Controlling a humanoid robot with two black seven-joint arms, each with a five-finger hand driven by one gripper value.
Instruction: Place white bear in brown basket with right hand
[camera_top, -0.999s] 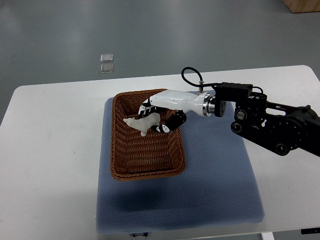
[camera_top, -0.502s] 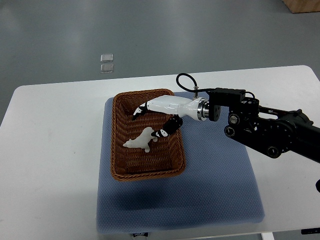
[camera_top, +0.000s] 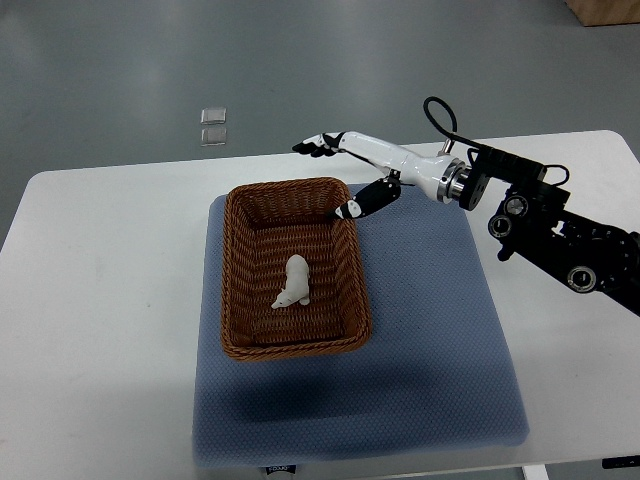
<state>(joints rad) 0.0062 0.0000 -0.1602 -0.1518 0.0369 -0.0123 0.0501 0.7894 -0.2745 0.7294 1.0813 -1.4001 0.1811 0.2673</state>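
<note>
From my remote station, the bear (camera_top: 293, 284) lies on the floor of the basket (camera_top: 240, 262), just on the near side of its middle, touching nothing but the wicker. The right hand (camera_top: 350, 165) hangs above the basket's upper-right corner, fingers spread wide and holding nothing, its thumb (camera_top: 365, 200) pointing down toward the rim. The fingertips (camera_top: 312, 147) reach past the table's far edge in the frame. The arm (camera_top: 545, 230) comes in from the right edge, black links resting over the right part of the table. The left arm does not show.

As I judge it, the placing itself is done: the bear sits inside the basket and the hand is free of it. What may be left is only for me to bring the arm away from the basket and back to rest.

The basket stands on a blue-grey mat (camera_top: 430, 340) that covers the middle of a white table (camera_top: 100, 300) with rounded corners. The mat's near edge reaches the bottom of the frame. Beyond the table, across the upper part of the picture, runs a grey floor, on which two small pale squares (camera_top: 213, 126) lie in the upper left. A brown corner, perhaps a box (camera_top: 605, 12), shows at the upper right.
</note>
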